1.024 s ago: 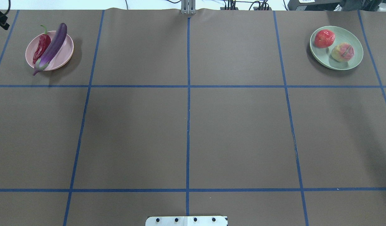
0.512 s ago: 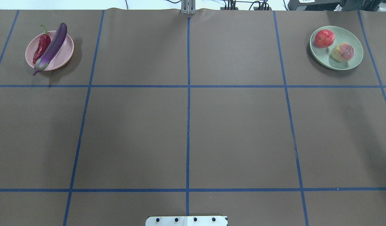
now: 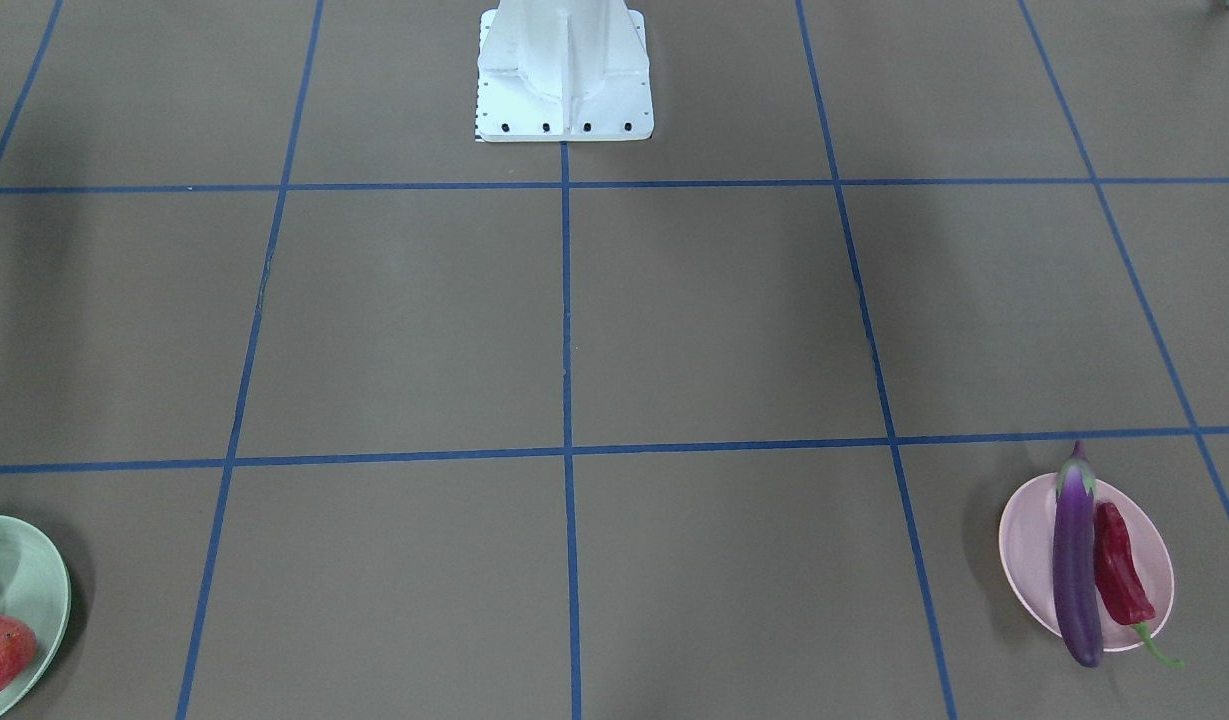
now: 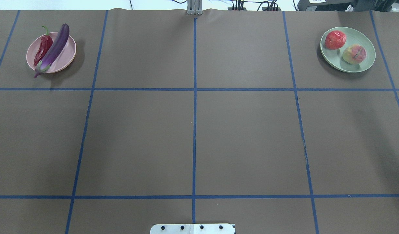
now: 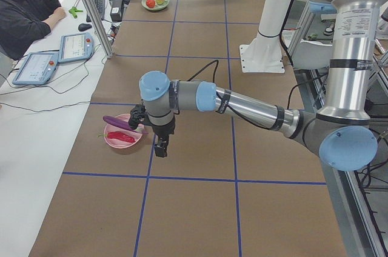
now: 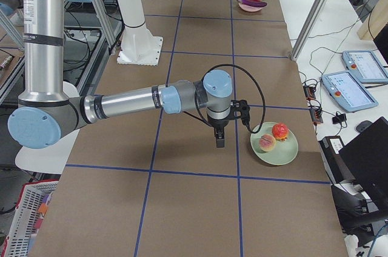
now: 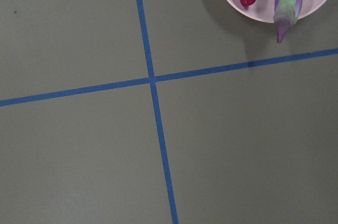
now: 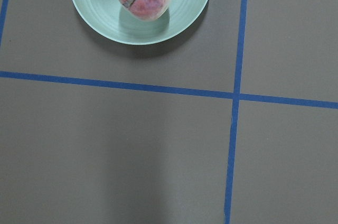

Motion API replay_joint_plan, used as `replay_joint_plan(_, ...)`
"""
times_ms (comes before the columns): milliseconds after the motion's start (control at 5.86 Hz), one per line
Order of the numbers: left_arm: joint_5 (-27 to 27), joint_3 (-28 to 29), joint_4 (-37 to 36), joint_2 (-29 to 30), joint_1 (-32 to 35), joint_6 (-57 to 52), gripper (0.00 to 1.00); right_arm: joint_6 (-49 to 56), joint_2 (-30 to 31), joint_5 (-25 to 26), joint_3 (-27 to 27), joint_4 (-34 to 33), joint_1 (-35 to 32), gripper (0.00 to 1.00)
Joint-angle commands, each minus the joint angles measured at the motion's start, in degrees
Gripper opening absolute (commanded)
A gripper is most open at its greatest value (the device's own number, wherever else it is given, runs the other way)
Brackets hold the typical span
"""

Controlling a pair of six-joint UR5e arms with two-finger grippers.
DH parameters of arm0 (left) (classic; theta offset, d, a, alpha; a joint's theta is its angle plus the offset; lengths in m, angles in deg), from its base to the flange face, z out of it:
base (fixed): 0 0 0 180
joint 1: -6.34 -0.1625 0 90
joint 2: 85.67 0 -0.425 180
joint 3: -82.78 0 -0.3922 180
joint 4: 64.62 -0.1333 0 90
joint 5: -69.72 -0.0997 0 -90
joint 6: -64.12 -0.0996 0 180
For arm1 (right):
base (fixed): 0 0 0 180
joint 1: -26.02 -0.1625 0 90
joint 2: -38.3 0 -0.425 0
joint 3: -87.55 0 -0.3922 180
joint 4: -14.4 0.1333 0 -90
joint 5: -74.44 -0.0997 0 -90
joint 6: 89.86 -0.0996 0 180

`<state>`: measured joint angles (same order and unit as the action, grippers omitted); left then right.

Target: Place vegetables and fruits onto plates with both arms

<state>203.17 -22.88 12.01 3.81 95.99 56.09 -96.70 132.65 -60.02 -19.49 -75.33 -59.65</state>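
Observation:
The purple eggplant [image 4: 55,48] and red chili pepper [image 4: 43,50] lie side by side on the pink plate [image 4: 64,57] at the far left. The red-orange fruit [image 4: 335,39] and peach [image 4: 354,54] sit on the mint green plate [image 4: 340,61] at the far right. My left gripper [image 5: 160,146] hangs just beside the pink plate [image 5: 130,146], above the table. My right gripper [image 6: 219,142] hangs left of the green plate [image 6: 276,154]. Both show only in the side views, so I cannot tell if they are open or shut.
The white robot base [image 3: 564,80] stands at the table's near middle edge. Blue tape lines divide the brown table [image 4: 193,130] into squares. An operator [image 5: 24,14] sits by tablets [image 5: 57,57] beyond the far edge.
A black part at the overhead view's far left edge moved out of view after the first frame. The plates and produce have not moved.

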Motion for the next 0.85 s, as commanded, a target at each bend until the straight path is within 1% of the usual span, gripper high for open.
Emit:
replay_joint_plan(0, 0.1, -0.2, 9.8, -4.4, 0.2, 5.7, 1.00, 0.1, 0.0, 0.2, -0.4, 0.1, 0.8, 1.00)
replay_joint_plan(171, 0.2, -0.1, 12.4, -5.2, 0.1, 6.6, 1.00, 0.0, 0.0, 0.1, -0.8, -0.1, 1.1, 1.00)
replay_joint_plan(341, 4.8, -0.4, 12.0, -5.4, 0.3, 6.5, 1.00, 0.0, 0.1, 0.7, -0.5, -0.3, 1.4, 1.00)
replay_joint_plan(512, 5.8, -0.9, 12.2, -5.5, 0.8, 6.4, 1.00, 0.1, 0.3, 1.1, -0.5, -0.2, 1.5, 1.00)
replay_joint_plan(683, 5.3, 2.2, 12.2, -5.5, 0.6, 6.4, 1.00, 0.1, 1.1, 1.3, -0.8, 0.3, 1.3, 1.00)
